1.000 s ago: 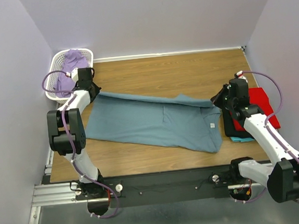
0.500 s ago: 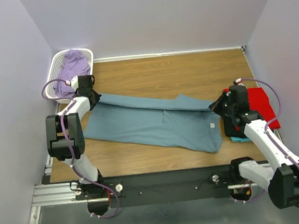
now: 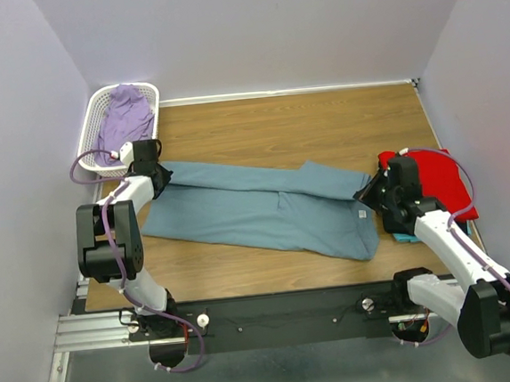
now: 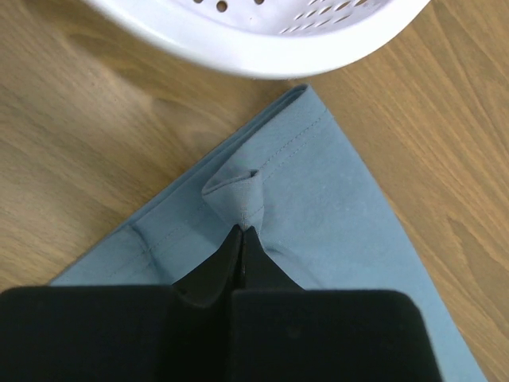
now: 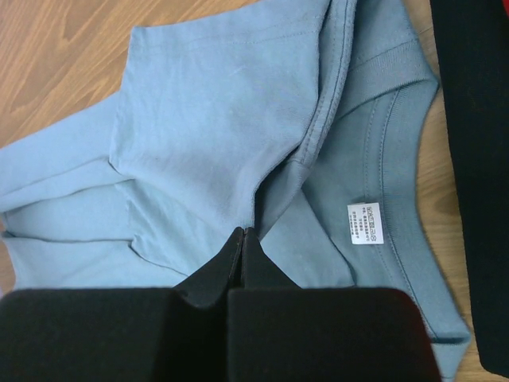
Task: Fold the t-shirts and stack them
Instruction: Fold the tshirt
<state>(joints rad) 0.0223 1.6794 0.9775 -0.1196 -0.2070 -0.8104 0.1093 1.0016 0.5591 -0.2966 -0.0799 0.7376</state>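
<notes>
Left gripper, jaws pressed together, pinches a small raised fold at the hem corner of the blue-grey t-shirt, just beside the white basket. Its arm is doubled back low along the left edge of the table. Right gripper, likewise closed, nips a fold near the collar, beside the red t-shirt stacked over the turquoise t-shirt. Open wood lies beyond the spread shirt's far edge. Neck label: white, print too small to read.
</notes>
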